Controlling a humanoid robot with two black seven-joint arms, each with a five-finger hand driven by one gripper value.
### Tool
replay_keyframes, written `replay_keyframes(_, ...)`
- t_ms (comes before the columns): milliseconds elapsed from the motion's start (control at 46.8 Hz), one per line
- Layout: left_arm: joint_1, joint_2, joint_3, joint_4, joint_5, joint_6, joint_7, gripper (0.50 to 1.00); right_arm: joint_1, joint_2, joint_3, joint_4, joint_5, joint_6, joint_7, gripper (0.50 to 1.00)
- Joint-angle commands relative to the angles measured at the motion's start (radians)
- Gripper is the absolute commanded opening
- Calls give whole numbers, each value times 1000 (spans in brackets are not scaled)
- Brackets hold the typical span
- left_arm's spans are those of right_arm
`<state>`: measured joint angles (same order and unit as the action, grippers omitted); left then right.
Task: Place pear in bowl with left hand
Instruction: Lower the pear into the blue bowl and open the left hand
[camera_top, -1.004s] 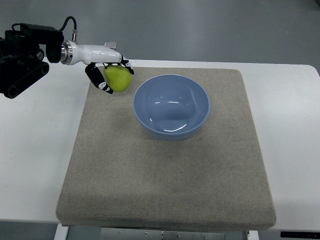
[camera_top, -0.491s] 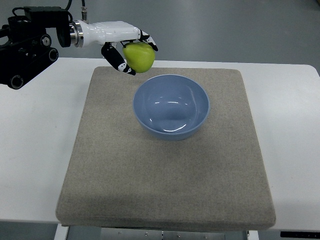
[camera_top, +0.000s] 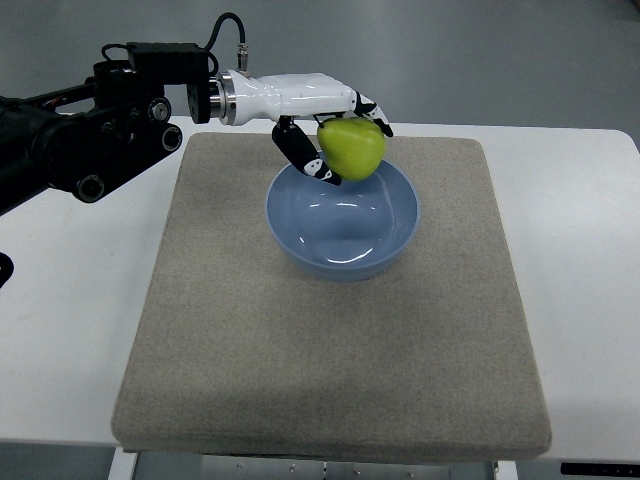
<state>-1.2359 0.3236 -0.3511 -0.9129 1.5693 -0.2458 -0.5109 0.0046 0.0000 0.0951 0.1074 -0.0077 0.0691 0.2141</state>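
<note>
My left hand comes in from the left on a black arm with a white wrist. Its fingers are shut on a green pear and hold it in the air over the far rim of a blue bowl. The bowl stands on a grey mat and holds nothing. The right hand is not in view.
The mat lies on a white table. The table's far edge runs just behind the mat, with grey floor beyond it. The black arm body hangs over the table's left side.
My left hand has carried the pear up and to the right, from the mat left of the bowl to above the bowl's far rim. The bowl has not moved.
</note>
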Motion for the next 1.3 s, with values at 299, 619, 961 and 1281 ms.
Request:
replay_keyframes(299, 49, -55, 9, 6, 6, 8, 2, 500, 0, 0, 0, 1, 0, 0, 1, 926)
replay_keyframes(619, 67, -66, 17, 15, 18, 6, 2, 500, 0, 0, 0, 0, 0, 0, 1, 926)
replay_keyframes(961, 67, -57, 63, 23, 26, 5, 2, 500, 0, 0, 0, 0, 0, 0, 1, 926)
replay_keyframes(1281, 70, -54, 63, 29, 25, 6, 2, 636, 0, 0, 0, 0, 0, 0, 1, 926)
